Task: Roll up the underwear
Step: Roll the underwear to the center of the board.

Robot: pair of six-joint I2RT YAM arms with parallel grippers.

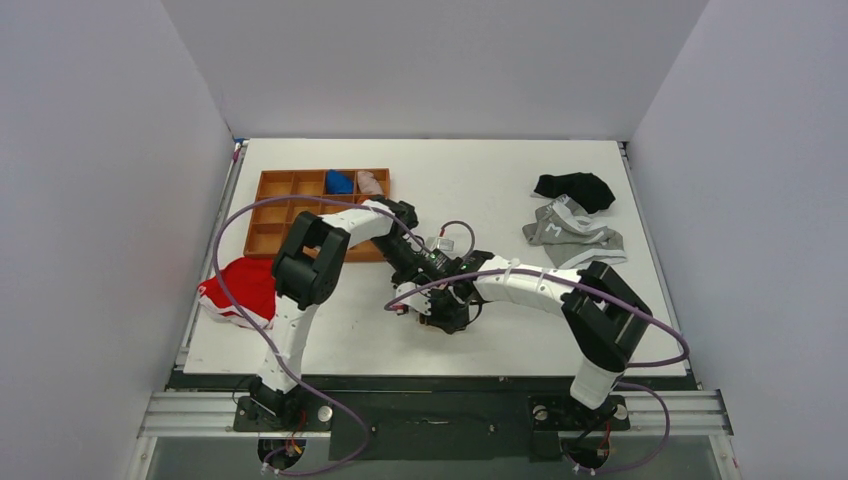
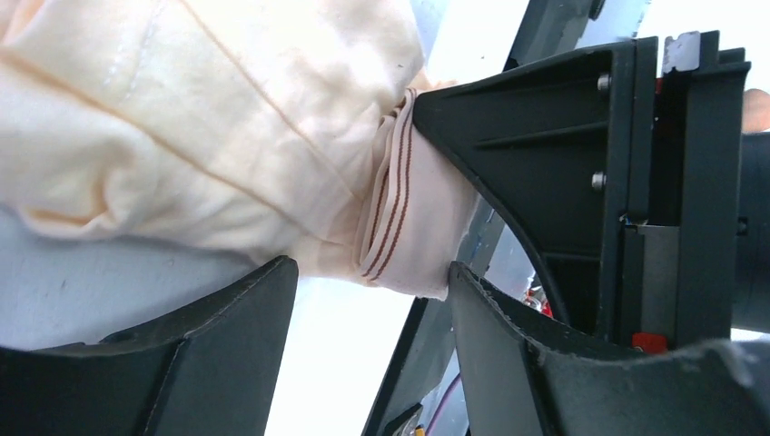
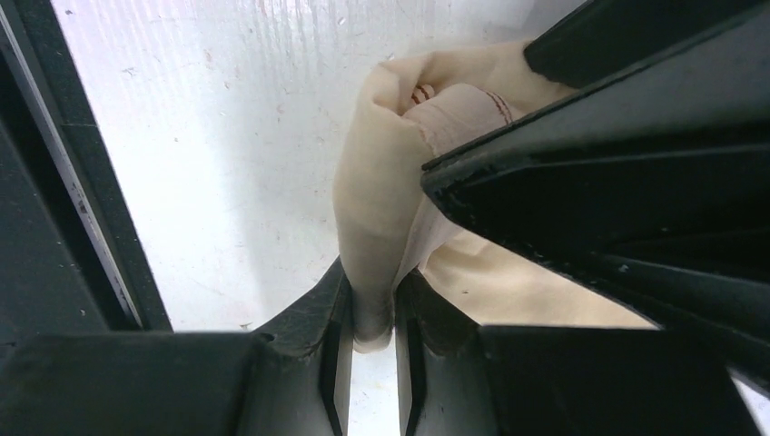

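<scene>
One soft, light, floppy underwear [image 2: 200, 136]. My right end effector [image 3: 372, 318] pinches its fold; left end effector [image 2: 370, 272] spread. I'd grab striped edge, roll tight.

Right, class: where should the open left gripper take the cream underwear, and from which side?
Likely the striped waistband fold of the underwear: it bulges thick inside the open left gripper. Close straight in from the left, opposite the right gripper, which pinches the cloth.

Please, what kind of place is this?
Probably a robot test cell: plain walls enclose a white table, the left arm and right arm are bolted to a metal rail, and a compartment tray sits there.
</scene>
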